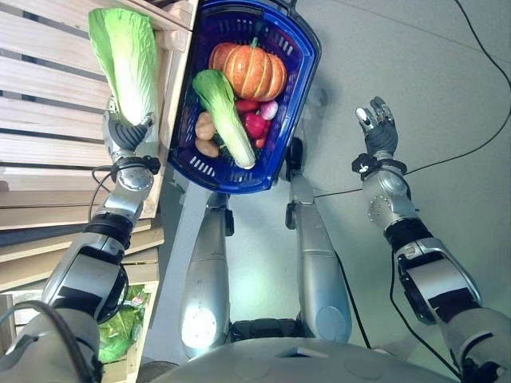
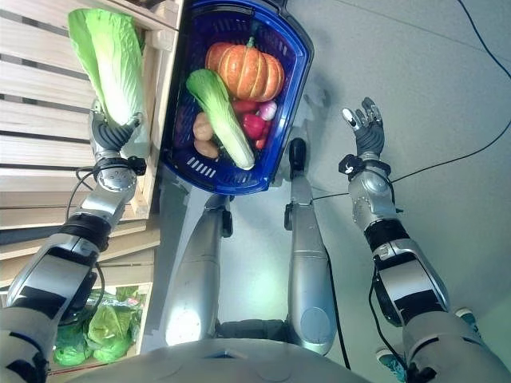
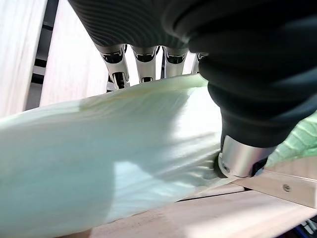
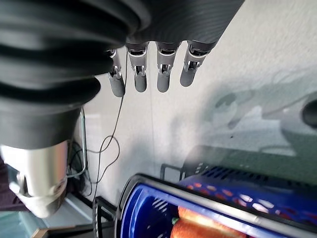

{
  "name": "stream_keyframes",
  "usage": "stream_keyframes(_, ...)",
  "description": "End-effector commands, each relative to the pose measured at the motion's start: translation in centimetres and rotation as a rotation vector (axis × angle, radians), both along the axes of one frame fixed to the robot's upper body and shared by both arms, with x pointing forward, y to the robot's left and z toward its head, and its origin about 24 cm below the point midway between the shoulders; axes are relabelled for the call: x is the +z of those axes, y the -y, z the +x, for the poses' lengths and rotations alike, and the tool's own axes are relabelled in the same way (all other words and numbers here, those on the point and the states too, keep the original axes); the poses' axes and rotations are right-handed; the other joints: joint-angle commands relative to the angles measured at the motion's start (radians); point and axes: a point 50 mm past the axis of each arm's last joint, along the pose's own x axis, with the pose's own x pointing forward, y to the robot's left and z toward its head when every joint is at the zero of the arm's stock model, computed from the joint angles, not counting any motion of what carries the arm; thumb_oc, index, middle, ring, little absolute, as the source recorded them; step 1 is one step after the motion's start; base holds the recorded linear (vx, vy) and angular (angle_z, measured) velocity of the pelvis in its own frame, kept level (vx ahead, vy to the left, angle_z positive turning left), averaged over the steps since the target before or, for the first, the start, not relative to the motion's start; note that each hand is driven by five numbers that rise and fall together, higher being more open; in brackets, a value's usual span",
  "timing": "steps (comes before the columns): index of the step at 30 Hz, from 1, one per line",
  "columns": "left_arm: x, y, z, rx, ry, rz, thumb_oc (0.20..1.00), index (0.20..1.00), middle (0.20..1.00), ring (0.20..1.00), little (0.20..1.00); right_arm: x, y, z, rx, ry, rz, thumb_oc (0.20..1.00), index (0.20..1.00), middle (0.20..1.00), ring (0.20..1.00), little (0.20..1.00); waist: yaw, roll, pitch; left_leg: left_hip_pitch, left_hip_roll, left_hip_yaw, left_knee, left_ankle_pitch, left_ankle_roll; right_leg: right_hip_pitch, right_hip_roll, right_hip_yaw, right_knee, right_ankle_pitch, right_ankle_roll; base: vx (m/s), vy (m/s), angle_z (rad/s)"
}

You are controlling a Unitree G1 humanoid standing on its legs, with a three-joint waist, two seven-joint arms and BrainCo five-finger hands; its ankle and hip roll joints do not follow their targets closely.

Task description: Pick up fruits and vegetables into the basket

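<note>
My left hand (image 1: pixel 121 136) is shut on the stem end of a long pale green cabbage (image 1: pixel 125 57), held up over the wooden slatted shelf (image 1: pixel 44 96). In the left wrist view the fingers (image 3: pixel 119 62) and thumb (image 3: pixel 241 158) wrap round the cabbage (image 3: pixel 109 158). To its right stands the blue basket (image 1: pixel 300 76) with an orange pumpkin (image 1: pixel 249 70), another green cabbage (image 1: pixel 224 114), red radishes (image 1: pixel 254 124) and brown potatoes (image 1: pixel 205 126) in it. My right hand (image 1: pixel 378 128) hangs open over the floor, right of the basket, holding nothing.
A crate corner of the wooden shelf (image 1: pixel 172 32) lies between the held cabbage and the basket. Leafy greens (image 2: pixel 104 323) lie in a lower bin at the bottom left. The grey floor (image 1: pixel 415 64) stretches to the right of the basket.
</note>
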Motion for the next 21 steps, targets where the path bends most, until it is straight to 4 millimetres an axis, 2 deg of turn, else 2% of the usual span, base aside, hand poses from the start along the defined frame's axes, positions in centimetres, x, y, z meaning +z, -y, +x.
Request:
stream_keyframes(1,3.4,2.9,0.4,-0.120,0.220,-0.007,0.200,0.200,0.200,0.200,0.200,1.7,0.6,-0.5,0.000,0.099,-0.013,1.000,1.000,1.000,1.000,1.000,-0.007,0.075,-0.004,0.039,-0.059,-0.006,-0.175,0.108,0.014,0.095,0.072,-0.095,0.075,-0.176,0.016,0.00,0.000,0.00)
stream_keyframes(11,7.6,5.8,-1.2,-0.315,0.437,0.151,0.200,0.200,0.200,0.200,0.200,3.8,-1.3,-1.4,0.140,0.229,0.017,1.000,1.000,1.000,1.000,1.000,-0.004,0.075,-0.004,0.044,-0.061,-0.004,-0.183,0.114,0.020,0.101,0.070,-0.098,0.071,-0.168,0.019,0.00,-0.010,0.02)
stream_keyframes(21,9.8,7.9,-2.9,-0.449,0.552,0.317,0.200,0.200,0.200,0.200,0.200,6.0,-3.8,-2.8,0.330,0.360,0.014,1.000,1.000,1.000,1.000,1.000,-0.011,0.071,-0.004,0.056,-0.056,0.003,-0.188,0.109,0.024,0.111,0.069,-0.091,0.070,-0.168,0.026,0.00,0.001,-0.01)
